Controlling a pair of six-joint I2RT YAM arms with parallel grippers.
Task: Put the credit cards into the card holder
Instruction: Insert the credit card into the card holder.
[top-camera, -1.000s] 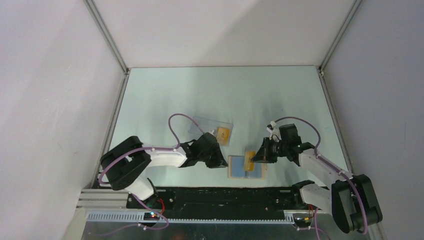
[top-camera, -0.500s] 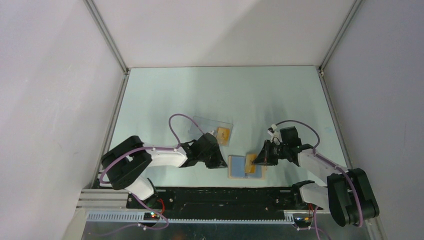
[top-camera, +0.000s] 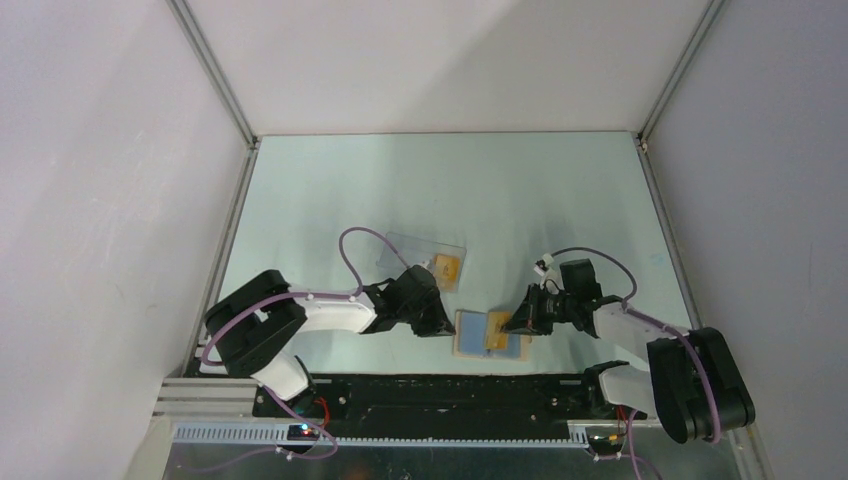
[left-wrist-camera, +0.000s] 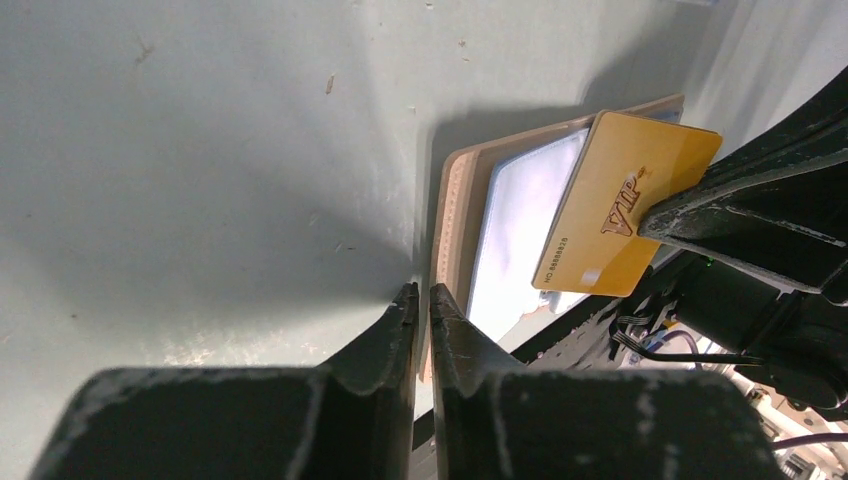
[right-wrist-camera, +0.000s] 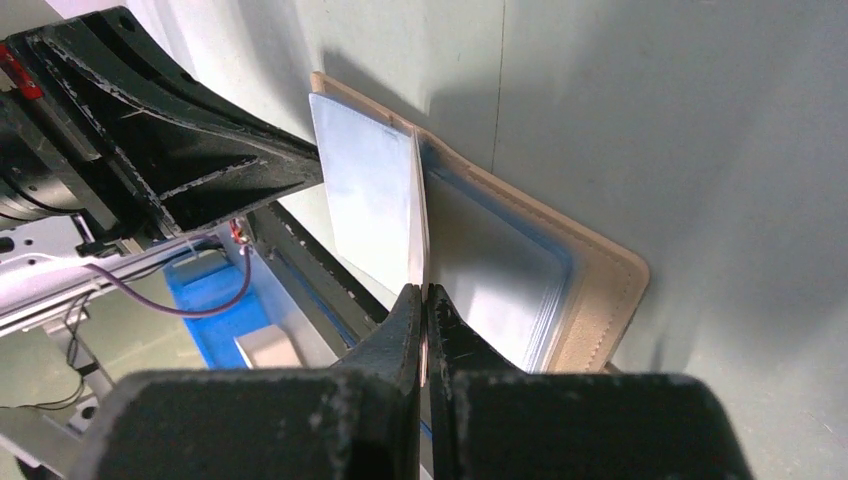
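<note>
Wallet (top-camera: 478, 335) lies open, blue lining up, close to the near edge of the table (top-camera: 450, 180), between the two grippers. The right gripper (right-wrist-camera: 420, 300) is clenched on the middle of one long edge of a yellow card (left-wrist-camera: 625, 205), which hangs tilted over the lining with its free edge toward the wallet's middle. In the right wrist view the card shows edge-on, in line with the fingers.

The step in hand looks like feeding this card into a pocket. To do it well, the leading edge should be lowered until it sits flat against the lining, then slid in parallel with the pocket mouth. A steep angle would likely dig in or push the wallet along. Where the mouth lies I cannot tell from these views.

The left gripper (left-wrist-camera: 420, 300) has its fingers pressed together on nothing I can see. Its tips sit low on the table, just beside the wallet's tan left edge. That makes it a good stop against sliding, provided it presses no harder than needed.

Both arms reach low and inward from their bases, forearms nearly level. The right wrist is rolled so that the card stands on its long edge.

Farther back, a second card (top-camera: 447, 268) rests at the right end of a clear box (top-camera: 420, 246), well apart from the wallet and not yet stowed.
</note>
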